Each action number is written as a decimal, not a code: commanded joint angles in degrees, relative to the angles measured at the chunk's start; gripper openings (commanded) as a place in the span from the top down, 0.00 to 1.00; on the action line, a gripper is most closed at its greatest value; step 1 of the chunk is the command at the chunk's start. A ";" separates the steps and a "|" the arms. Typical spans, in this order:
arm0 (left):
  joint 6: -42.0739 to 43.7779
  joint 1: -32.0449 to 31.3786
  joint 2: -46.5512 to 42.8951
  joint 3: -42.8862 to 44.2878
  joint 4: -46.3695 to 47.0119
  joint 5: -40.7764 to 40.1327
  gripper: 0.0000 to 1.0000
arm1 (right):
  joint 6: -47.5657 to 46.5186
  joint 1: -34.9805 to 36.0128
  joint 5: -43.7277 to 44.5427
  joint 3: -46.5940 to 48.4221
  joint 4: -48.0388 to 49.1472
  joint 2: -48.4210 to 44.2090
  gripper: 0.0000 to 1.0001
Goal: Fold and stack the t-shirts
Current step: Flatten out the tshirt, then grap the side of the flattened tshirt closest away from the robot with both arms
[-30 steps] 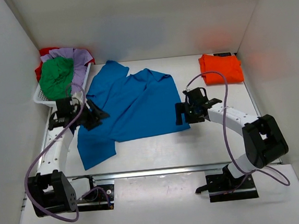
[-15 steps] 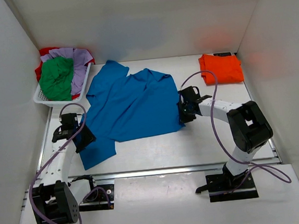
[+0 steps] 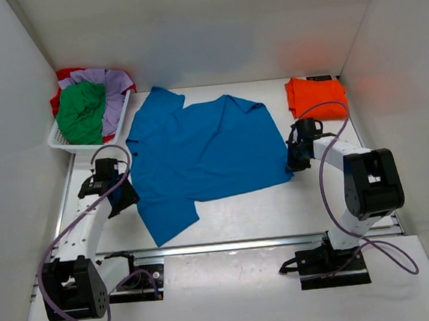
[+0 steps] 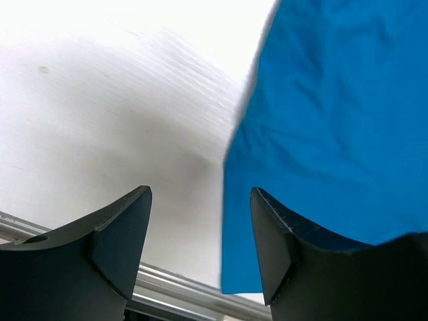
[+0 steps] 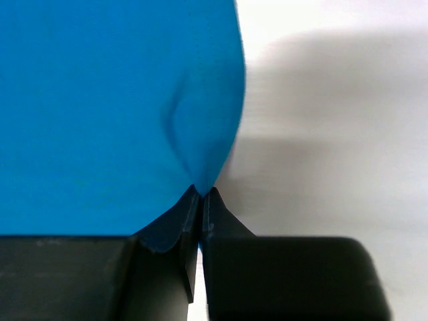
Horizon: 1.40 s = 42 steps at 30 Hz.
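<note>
Spreading the blue t-shirt [image 3: 206,150] flat in the middle of the table [image 3: 249,210] looks like the step in hand. The right claw [image 5: 200,194] is pinched tight on the shirt's right edge. The left claw [image 4: 200,194] gapes, holding nothing, just beside the left edge. Best to take that edge low, then draw both sides apart evenly so the cloth lies smooth.

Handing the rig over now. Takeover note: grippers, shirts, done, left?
Left gripper: jaws open, empty, beside the blue t-shirt's left edge.
Right gripper: jaws shut on the blue t-shirt's near-right corner.
Done: orange t-shirt folded, far right. Blue t-shirt spread out, unfolded.
In the white basket: green t-shirt, lavender t-shirt, red t-shirt, heaped.
Left: fold blue, stack it; then the basket three.
</note>
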 commanded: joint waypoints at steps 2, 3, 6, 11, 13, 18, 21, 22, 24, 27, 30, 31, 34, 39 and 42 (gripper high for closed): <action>0.05 -4.50 1.43 2.33 -1.48 0.53 0.28 | -2.38 0.37 1.60 -1.08 -3.01 -0.06 1.00; -0.65 -3.99 2.39 2.16 -1.74 5.23 0.28 | -2.47 0.37 2.21 -1.16 -2.92 0.20 1.00; -3.81 -2.39 5.46 0.14 -0.78 13.61 0.27 | -2.56 0.47 1.95 -1.33 -2.57 0.12 1.00; -8.29 -10.30 7.50 -4.59 2.55 12.83 0.24 | -2.64 0.37 1.95 -1.34 -3.18 -0.76 1.00; -10.40 -10.40 7.06 -6.97 4.58 12.84 0.21 | -2.64 0.46 1.77 -1.60 -2.75 -1.46 1.00; -11.91 -13.12 10.57 -8.65 7.13 9.76 0.32 | -2.64 0.02 1.42 -2.39 -3.19 -3.14 1.00; -11.64 -14.18 11.72 -8.74 8.53 11.68 0.96 | -2.12 -0.50 1.42 -2.04 -4.32 -5.50 1.00; -11.73 -14.44 11.89 -8.74 8.88 12.39 1.00 | -2.29 -0.59 1.86 -2.65 -5.11 -6.47 1.00; -11.55 -14.53 10.50 -6.30 8.01 14.85 1.00 | -1.94 -1.20 2.03 -3.35 -6.25 -9.54 1.00; -10.94 -13.22 6.28 2.84 2.58 15.21 1.00 | -1.24 -3.05 0.02 -5.63 -8.80 -17.87 1.00; -11.20 -12.08 1.45 13.91 -2.26 16.34 1.00 | -0.45 -4.37 -0.51 -6.96 -11.53 -26.39 1.00; -10.94 -11.63 0.13 17.50 -3.75 16.61 1.00 | 0.60 -4.63 -0.60 -6.96 -12.93 -27.99 1.00; -9.19 -10.57 -1.64 22.27 -7.62 18.11 1.00 | 0.96 -6.30 -1.91 -7.49 -16.27 -33.10 1.00; -8.04 -10.05 -5.15 15.02 -7.03 21.70 1.00 | -0.27 -8.32 -1.92 -8.72 -20.32 -35.57 1.00; -7.95 -10.74 -8.49 8.85 -6.14 23.47 1.00 | 0.51 -6.41 -0.17 -8.81 -23.48 -36.18 1.00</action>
